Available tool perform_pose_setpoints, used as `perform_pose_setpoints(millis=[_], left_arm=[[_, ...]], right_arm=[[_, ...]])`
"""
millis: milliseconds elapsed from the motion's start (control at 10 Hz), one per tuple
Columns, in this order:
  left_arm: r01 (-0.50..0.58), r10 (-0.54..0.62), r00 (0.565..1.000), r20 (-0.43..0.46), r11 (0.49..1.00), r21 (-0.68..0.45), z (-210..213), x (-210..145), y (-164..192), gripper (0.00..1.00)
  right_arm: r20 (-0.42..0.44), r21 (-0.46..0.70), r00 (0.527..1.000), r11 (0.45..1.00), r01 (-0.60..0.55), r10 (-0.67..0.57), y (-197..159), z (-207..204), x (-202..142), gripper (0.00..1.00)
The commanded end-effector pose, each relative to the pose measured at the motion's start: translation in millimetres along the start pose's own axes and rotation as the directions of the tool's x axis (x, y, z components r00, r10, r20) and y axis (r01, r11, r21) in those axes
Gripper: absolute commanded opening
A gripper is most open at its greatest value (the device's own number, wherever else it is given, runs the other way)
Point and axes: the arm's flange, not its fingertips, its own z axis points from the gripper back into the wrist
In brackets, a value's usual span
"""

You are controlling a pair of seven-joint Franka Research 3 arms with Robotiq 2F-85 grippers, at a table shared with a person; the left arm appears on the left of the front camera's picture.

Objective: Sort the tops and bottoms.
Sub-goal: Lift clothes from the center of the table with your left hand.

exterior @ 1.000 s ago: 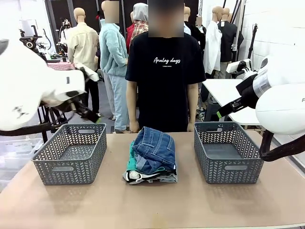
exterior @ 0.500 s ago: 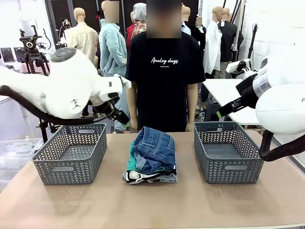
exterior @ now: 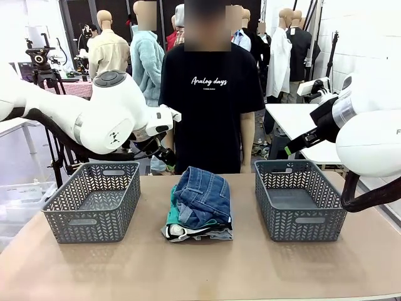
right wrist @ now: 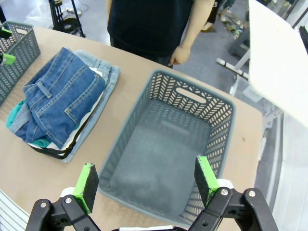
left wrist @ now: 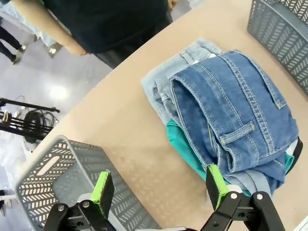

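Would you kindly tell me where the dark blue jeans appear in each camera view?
Front view: dark blue jeans, lower middle, topmost garment.
Left wrist view: jeans, right of centre.
Right wrist view: jeans, left side.
Shared landmark: teal-green shirt peeking out beneath them.

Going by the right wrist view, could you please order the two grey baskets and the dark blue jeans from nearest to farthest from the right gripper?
1. The right basket, directly below the open right gripper.
2. The dark blue jeans, midway between the baskets, to the picture's left.
3. The left basket, farthest off, in the picture's upper left corner.
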Motion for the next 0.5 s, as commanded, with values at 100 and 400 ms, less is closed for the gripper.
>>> perform_pose_setpoints(millis=[100, 400], left_arm=[[0.017, -0.018, 1.0, 0.01, 0.996, 0.088, 13, 13, -18, 1.0], [-0.005, 0.005, 0.996, -0.085, 1.0, 0.001, -37, 58, -56, 1.0]], right_arm=[[0.008, -0.009, 1.0, 1.0, -0.007, 0.007, -1, -2, 0, 1.0], [0.008, -0.009, 1.0, 1.0, -0.007, 0.007, -1, -2, 0, 1.0]])
